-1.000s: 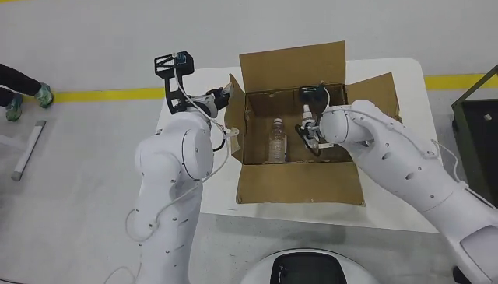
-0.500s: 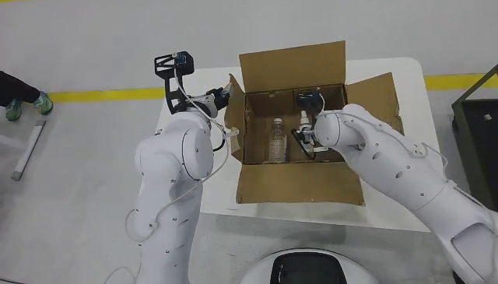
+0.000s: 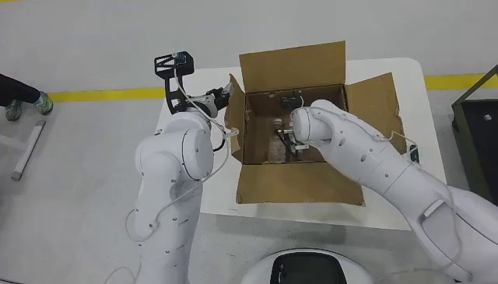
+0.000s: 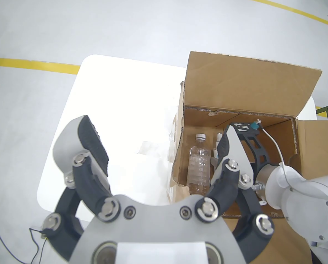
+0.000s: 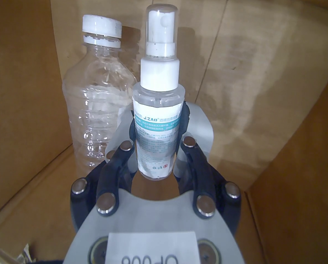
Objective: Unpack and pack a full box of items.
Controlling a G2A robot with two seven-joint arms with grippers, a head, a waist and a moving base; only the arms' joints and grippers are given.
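Note:
An open cardboard box (image 3: 299, 181) stands on the white table (image 3: 389, 206). A clear plastic bottle (image 5: 95, 111) with a white cap lies in the box by its left wall (image 4: 199, 163). My right gripper (image 5: 158, 123) is down inside the box, shut on a small spray bottle (image 5: 159, 83) with a white pump and clear cap. The spray bottle sits right beside the clear bottle (image 3: 274, 150). My left gripper (image 4: 157, 135) hangs open and holds nothing, above the table just left of the box's left flap (image 3: 222, 95).
The box's four flaps are folded outward, the far one (image 4: 252, 83) standing tall. A small dark and teal object (image 3: 413, 156) lies on the table right of the box. A dark green unit (image 3: 476, 128) stands off the table's right side. Bare tabletop (image 4: 125, 97) lies left of the box.
My right gripper has carried the spray bottle leftward inside the box, up against the clear bottle. The left arm has not moved.

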